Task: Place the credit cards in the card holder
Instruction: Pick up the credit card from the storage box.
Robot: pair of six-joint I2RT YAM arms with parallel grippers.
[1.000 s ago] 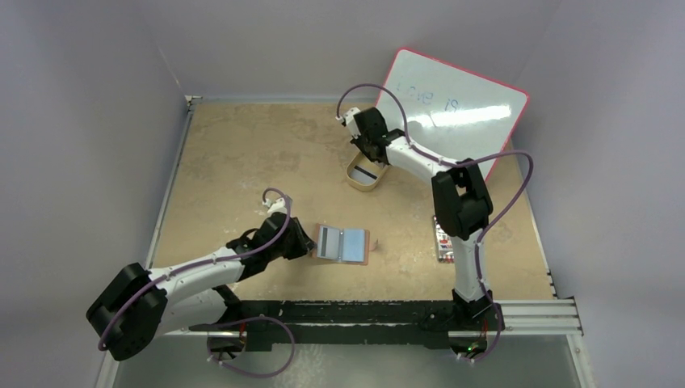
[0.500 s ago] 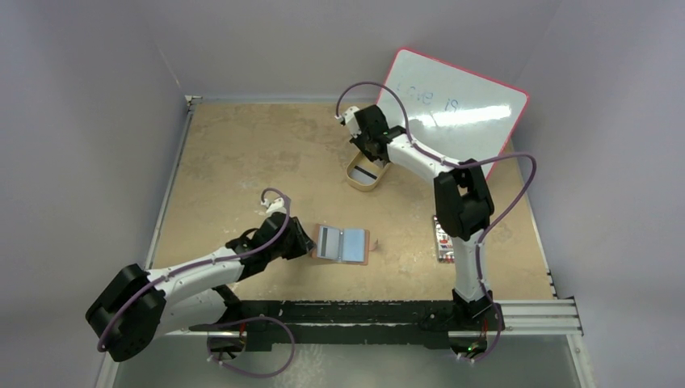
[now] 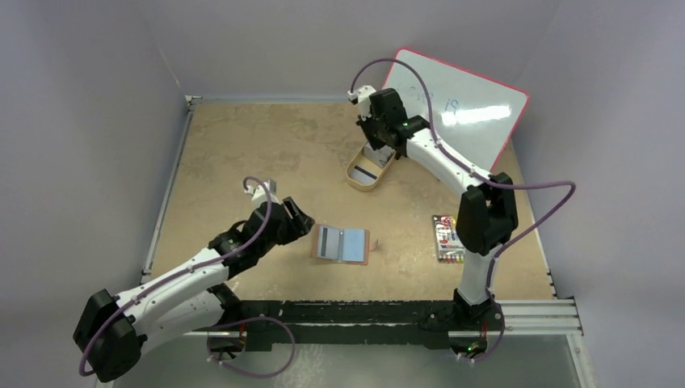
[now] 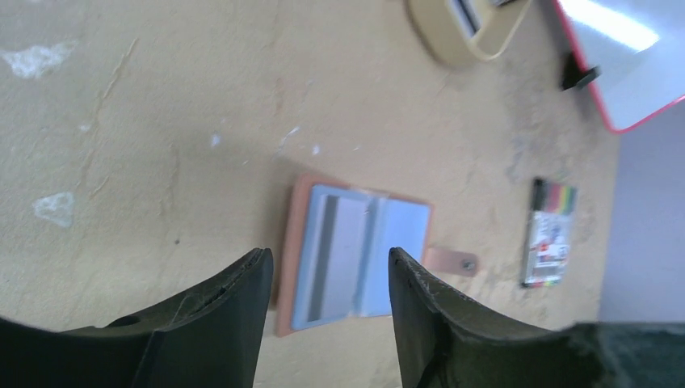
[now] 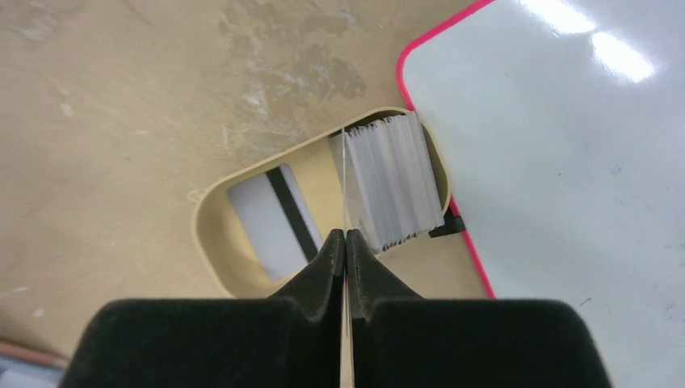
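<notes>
The card holder (image 3: pixel 342 245) lies open on the table, reddish-brown, with its snap tab (image 4: pixel 451 261) pointing right. Inside it sit a whitish credit card with a dark stripe (image 4: pixel 335 257) and an empty light blue pocket (image 4: pixel 401 246). My left gripper (image 3: pixel 304 225) hovers just left of the holder, open and empty (image 4: pixel 327 255). My right gripper (image 5: pixel 346 233) is shut on one thin credit card (image 5: pixel 344 174) seen edge-on, above the tan tray (image 5: pixel 208 242). A stack of credit cards (image 5: pixel 393 182) stands in that tray, and a striped card (image 5: pixel 275 220) lies flat beside it.
A red-framed whiteboard (image 3: pixel 456 105) leans at the back right, touching the tray's far end (image 5: pixel 565 162). A pack of coloured markers (image 3: pixel 447 239) lies right of the card holder. Grey walls close in the table on three sides.
My left gripper opened and drew back up from the card holder's left edge. My right gripper rose out of the tray, shut on a single card.
</notes>
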